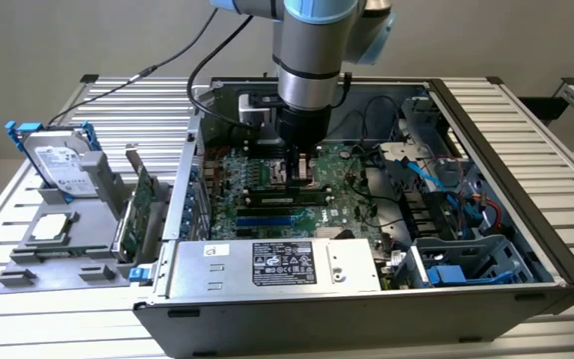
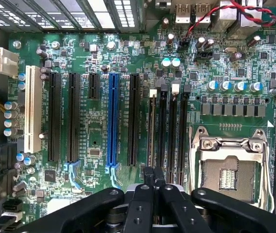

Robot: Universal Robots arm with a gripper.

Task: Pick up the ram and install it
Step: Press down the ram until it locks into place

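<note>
My claw [image 2: 153,177] is pressed together, directly above the ram [image 2: 152,131], which stands in its motherboard [image 2: 94,141] slot. Seating seems underway; it likely needs a straight, even downward press.

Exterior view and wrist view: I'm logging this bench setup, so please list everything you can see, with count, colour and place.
PC case: one, dark grey, open on the slatted table.
Motherboard: one, green, on the case floor.
Ram: one, green with black chips, in a slot under the gripper.
Power supply: one, silver, case's near edge.
CPU socket: one, silver, empty.
Blue slot: one, between black slots.
Hard drive: one, silver with blue rails, exterior view's left.
Expansion card: one, green, upright beside the case.
Table: one, silver.
Gripper: one, black, shut, above the ram.
</note>
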